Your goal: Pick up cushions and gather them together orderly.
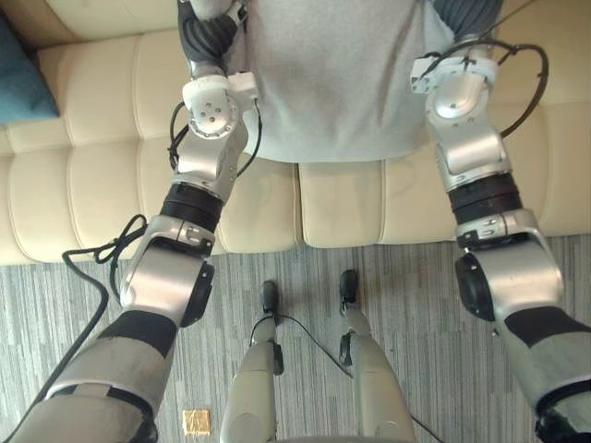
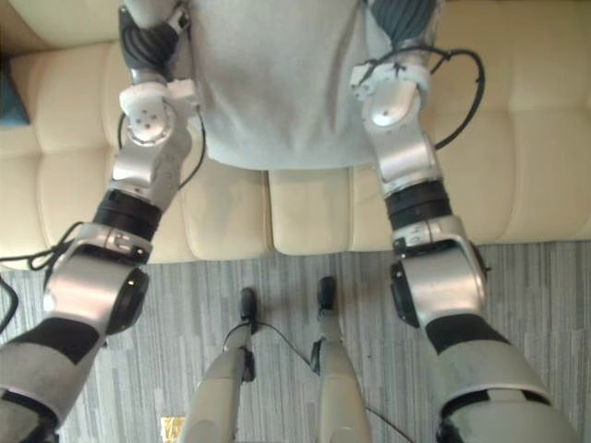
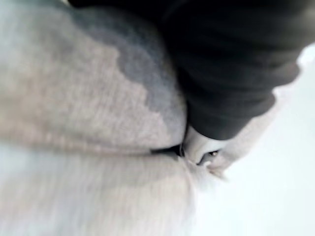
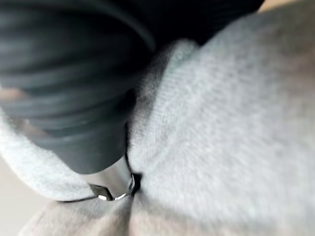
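Deep in a crease of the grey cushion (image 1: 332, 74), the left hand (image 3: 221, 88) is sunk into the cushion's left edge. Its wrist view shows the dark ribbed cover and a sliver of silver where the cloth bunches against it. Whether this hand clasps the cloth or merely presses on it cannot be told.

At the opposite edge, the right hand (image 4: 74, 98) sits the same way. The soft grey fabric is folded round its dark cover and puckers at a small glint of metal, and its grasp cannot be told either.

Between the two hands, the grey cushion spans the gap from one arm to the other, broad and pale, with its lower edge curving down over the seat of the cream sofa (image 1: 102, 185). Whether it rests on the seat or hangs clear of it is not plain from the head views.

Far along the sofa to the robot's left, a teal cushion (image 1: 20, 83) lies against the backrest, well apart from the grey one. In front of the sofa is grey striped carpet (image 1: 416, 305), with a small gold square (image 1: 196, 422) lying on it.
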Robot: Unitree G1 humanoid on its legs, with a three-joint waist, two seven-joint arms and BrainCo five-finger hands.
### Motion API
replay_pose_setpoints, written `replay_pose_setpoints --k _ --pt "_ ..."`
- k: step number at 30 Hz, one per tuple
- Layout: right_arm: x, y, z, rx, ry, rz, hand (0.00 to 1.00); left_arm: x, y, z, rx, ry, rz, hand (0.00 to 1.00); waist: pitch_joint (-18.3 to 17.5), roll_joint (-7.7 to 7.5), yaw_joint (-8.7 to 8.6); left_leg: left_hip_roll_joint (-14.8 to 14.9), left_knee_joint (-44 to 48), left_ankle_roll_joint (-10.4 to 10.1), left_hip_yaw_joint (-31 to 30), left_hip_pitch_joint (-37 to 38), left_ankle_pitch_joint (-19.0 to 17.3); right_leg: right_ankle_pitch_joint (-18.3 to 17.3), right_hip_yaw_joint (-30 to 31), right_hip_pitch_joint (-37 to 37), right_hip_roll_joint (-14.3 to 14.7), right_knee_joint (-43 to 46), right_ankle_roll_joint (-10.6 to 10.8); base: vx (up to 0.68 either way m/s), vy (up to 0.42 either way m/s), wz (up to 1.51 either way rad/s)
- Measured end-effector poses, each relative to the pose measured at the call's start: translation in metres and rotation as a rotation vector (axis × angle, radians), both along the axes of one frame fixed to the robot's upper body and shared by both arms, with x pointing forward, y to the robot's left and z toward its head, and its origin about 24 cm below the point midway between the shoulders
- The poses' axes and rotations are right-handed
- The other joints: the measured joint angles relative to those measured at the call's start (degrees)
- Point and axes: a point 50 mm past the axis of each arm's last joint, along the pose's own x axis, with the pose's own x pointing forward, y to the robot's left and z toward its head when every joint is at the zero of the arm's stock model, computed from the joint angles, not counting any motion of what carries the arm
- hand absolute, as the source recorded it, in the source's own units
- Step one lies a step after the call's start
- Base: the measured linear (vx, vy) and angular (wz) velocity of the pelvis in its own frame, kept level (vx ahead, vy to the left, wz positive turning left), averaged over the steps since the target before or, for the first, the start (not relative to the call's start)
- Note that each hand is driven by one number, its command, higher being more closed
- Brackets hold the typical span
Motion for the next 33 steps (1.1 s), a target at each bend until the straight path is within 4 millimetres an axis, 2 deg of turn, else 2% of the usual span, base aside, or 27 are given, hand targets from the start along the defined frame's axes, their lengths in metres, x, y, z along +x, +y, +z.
replay_pose_setpoints --k 4,8,12,13,14,17,20,22,26,28,29,30,31,32,33 --pt "-0.006 -0.008 0.021 0.059 -0.038 0.053 0.0 -0.002 0.001 0.016 -0.043 -0.047 -0.027 0.0 1.98 -0.02 0.02 -0.11 0.01 -0.69 -0.21 -1.3 0.46 -0.13 -0.24 -1.06 -0.24 0.45 0.1 0.0 0.002 0.11" --pt "-0.006 -0.018 0.022 0.189 -0.033 0.125 0.0 -0.001 0.008 0.017 -0.062 -0.038 -0.04 0.0 2.07 -0.02 -0.01 -0.08 -0.01 -1.03 -1.0 -1.05 0.7 -1.5 -0.35 -1.09 -0.31 2.17 0.41 0.0 -0.018 0.12" --pt "-0.009 -0.044 0.021 0.329 -0.041 0.191 0.0 -0.001 0.04 0.023 -0.086 -0.045 -0.02 0.0 2.08 -0.04 -0.12 0.0 -0.31 -1.03 -1.44 -0.73 0.7 -2.48 -0.6 -1.64 -0.16 4.14 0.16 0.0 -0.017 0.05" --pt "-0.011 -0.055 0.02 0.351 -0.046 0.184 0.0 -0.003 0.05 0.026 -0.112 -0.056 -0.004 0.0 2.09 -0.07 -0.07 0.02 -0.94 -1.01 -1.46 -0.41 0.99 -3.02 -0.51 -1.65 -0.21 4.44 0.25 -0.01 -0.031 0.02" --pt "-0.014 -0.073 0.015 0.38 -0.045 0.169 0.0 -0.007 0.07 0.028 -0.14 -0.07 0.029 0.0 2.11 -0.09 -0.04 0.04 -2.22 -1.06 -1.45 0.43 1.65 -3.06 -0.48 -1.59 -0.17 4.82 0.27 0.0 -0.038 0.03" --pt "-0.02 -0.101 0.006 0.455 -0.049 0.153 0.0 -0.013 0.102 0.024 -0.203 -0.08 0.078 0.0 2.14 -0.13 -0.13 0.05 -3.51 -1.03 -1.37 1.93 2.44 -3.08 -0.34 -0.79 -0.16 5.04 0.28 0.0 -0.023 -0.01" --pt "-0.025 -0.119 -0.011 0.501 -0.04 0.144 0.0 -0.017 0.113 0.008 -0.258 -0.078 0.045 0.0 2.14 -0.14 -0.25 0.04 -3.95 -0.94 -1.43 3.79 2.58 -3.57 -0.32 0.68 -0.19 5.58 0.3 0.01 -0.006 0.01" --pt "-0.031 -0.124 -0.019 0.513 -0.055 0.167 0.0 -0.02 0.117 -0.004 -0.273 -0.076 0.022 0.0 2.14 -0.14 -0.41 -0.06 -4.06 -0.94 -1.45 4.52 2.58 -4.23 -0.2 1.12 -0.27 6.23 0.43 0.02 -0.023 0.04" --pt "-0.042 -0.126 -0.065 0.451 0.003 0.179 0.0 -0.031 0.123 -0.055 -0.238 -0.005 0.021 0.0 2.13 -0.15 -0.71 -0.11 -4.19 -0.92 -1.55 6.41 2.56 -4.75 -0.28 2.88 -0.18 6.66 0.5 0.03 -0.017 0.01" --pt "-0.049 -0.124 -0.113 0.466 0.089 0.186 0.0 -0.04 0.117 -0.104 -0.24 0.086 0.014 0.0 2.1 -0.21 -0.82 -0.17 -4.24 -0.7 -1.64 8.3 2.39 -5.43 -0.43 4.8 -0.17 6.88 0.49 0.05 -0.027 0.07" --pt "-0.054 -0.119 -0.145 0.508 0.146 0.193 0.0 -0.048 0.109 -0.136 -0.247 0.154 0.005 0.0 2.07 -0.26 -0.85 -0.17 -4.15 -0.43 -1.75 9.56 2.15 -5.92 -0.63 6.25 -0.17 6.92 0.62 0.06 -0.029 0.08" --pt "-0.061 -0.112 -0.179 0.555 0.21 0.196 0.0 -0.058 0.099 -0.17 -0.267 0.229 -0.008 0.0 1.99 -0.41 -0.83 -0.13 -3.98 -0.33 -1.74 10.83 1.55 -6.4 -0.68 7.61 -0.12 7.0 0.57 0.05 -0.024 0.05" --pt "-0.066 -0.106 -0.201 0.593 0.252 0.201 0.0 -0.066 0.092 -0.192 -0.277 0.283 -0.016 0.0 1.95 -0.47 -0.82 -0.12 -3.83 -0.31 -1.73 11.6 1.21 -6.71 -0.67 8.4 -0.11 7.02 0.66 0.05 -0.019 -0.01" --pt "-0.076 -0.095 -0.235 0.645 0.324 0.205 0.0 -0.081 0.081 -0.226 -0.294 0.379 -0.023 0.0 1.76 -0.73 -0.75 -0.22 -3.72 -0.14 -1.62 12.65 0.78 -7.47 -0.54 9.21 -0.14 7.63 0.58 0.04 -0.014 -0.01" --pt "-0.081 -0.09 -0.251 0.678 0.36 0.202 0.0 -0.088 0.076 -0.242 -0.309 0.426 -0.031 0.0 1.68 -0.87 -0.73 -0.3 -3.71 -0.02 -1.62 13.2 0.62 -7.83 -0.53 9.56 -0.18 8.05 0.64 0.04 -0.018 0.0"
